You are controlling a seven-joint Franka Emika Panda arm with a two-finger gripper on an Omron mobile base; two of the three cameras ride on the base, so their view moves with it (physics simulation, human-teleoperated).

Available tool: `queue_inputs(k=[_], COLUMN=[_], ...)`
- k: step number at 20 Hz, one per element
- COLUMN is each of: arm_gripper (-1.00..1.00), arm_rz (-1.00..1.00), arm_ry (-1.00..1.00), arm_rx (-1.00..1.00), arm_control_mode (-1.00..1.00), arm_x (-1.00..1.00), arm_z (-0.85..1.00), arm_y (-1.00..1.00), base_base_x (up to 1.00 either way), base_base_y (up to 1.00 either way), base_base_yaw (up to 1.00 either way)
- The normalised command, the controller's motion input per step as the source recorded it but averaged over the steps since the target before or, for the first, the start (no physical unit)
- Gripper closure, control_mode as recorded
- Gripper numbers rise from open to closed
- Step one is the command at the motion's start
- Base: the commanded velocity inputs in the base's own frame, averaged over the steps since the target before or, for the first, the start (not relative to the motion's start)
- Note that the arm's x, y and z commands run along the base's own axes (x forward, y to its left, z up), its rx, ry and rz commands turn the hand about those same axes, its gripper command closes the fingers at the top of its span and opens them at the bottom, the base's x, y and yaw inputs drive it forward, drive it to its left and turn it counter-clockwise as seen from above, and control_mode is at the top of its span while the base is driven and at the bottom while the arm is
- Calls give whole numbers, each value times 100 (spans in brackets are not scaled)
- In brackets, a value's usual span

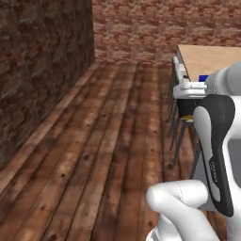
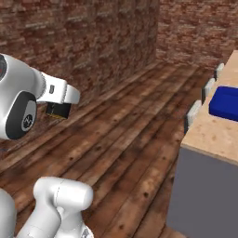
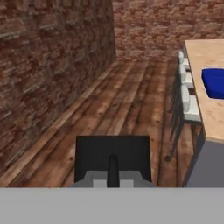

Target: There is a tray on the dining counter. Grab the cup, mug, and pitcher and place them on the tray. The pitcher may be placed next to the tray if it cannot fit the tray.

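Observation:
My gripper [image 2: 58,110] hangs in mid-air over the wooden floor, shut on the black mug [image 2: 57,111]. The mug's orange inside shows at its lower edge. In the hand view the mug [image 3: 112,157] is a dark block at the bottom, with its handle [image 3: 113,168] in front of it, between the fingertips. In the left base view the mug [image 1: 187,107] hangs under the white hand. The deep-blue tray [image 2: 225,103] [image 3: 214,82] lies on the beige dining counter [image 2: 209,132] [image 3: 205,52] to the right, well apart from the gripper. The cup and the pitcher are out of view.
Grey-white stools [image 3: 188,105] [image 2: 193,114] line the counter's near side, between the arm and the top. A brick wall [image 3: 48,74] runs along the left and another closes the far end. Open plank floor [image 1: 108,155] lies between the wall and the counter.

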Motion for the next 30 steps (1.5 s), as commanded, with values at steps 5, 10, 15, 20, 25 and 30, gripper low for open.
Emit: queue_inputs(k=[5,10,15,20,25,30], arm_gripper=[100,100,100,100,100,100], arm_rz=[0,0,0,0,0,0], arm_ry=[0,0,0,0,0,0], arm_rx=[0,0,0,0,0,0], arm_control_mode=[100,100,100,100,100,100], arm_x=[0,0,0,0,0,0], arm_z=[0,0,0,0,0,0], arm_y=[0,0,0,0,0,0], base_base_x=[99,84,72,53,41,19], base_base_y=[49,31,29,31,36,49], base_base_yaw=[-44,-46,-47,-47,-47,-52])
